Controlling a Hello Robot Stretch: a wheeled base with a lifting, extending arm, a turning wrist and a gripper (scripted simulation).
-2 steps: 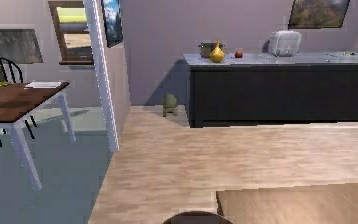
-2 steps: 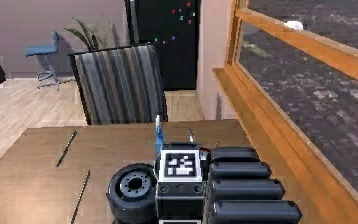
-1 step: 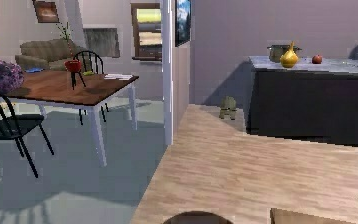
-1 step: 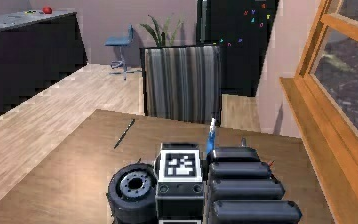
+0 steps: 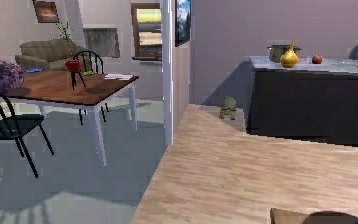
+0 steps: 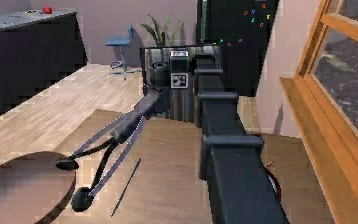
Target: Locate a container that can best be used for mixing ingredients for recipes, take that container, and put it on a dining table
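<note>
Open-plan room, wood floor (image 5: 217,160) nearby and grey floor (image 5: 87,180) beyond. At the forward view's right, dark counter (image 5: 307,100) carrying a grey-green bowl-like vessel (image 5: 278,50), likely a cooking pot, just behind a yellow vase (image 5: 289,57), with a red apple (image 5: 317,59) near. At the forward view's left, well apart, wooden dining counter (image 5: 77,88) with a potted plant (image 5: 73,62) on top and a dark chair (image 5: 12,125) beside. On the arm side view, arm (image 6: 227,140) extended, tool (image 6: 87,175) angled down against a wood surface (image 6: 167,170) near a round brown shape (image 6: 22,185) too unclear to name; fingers spread apart, holding nothing. Likely hazards: tipping the vase or rolling the apple off when reaching for the vessel, since both crowd it; clipping the dividing wall (image 5: 170,60) or the chair while driving to the dining counter.
</note>
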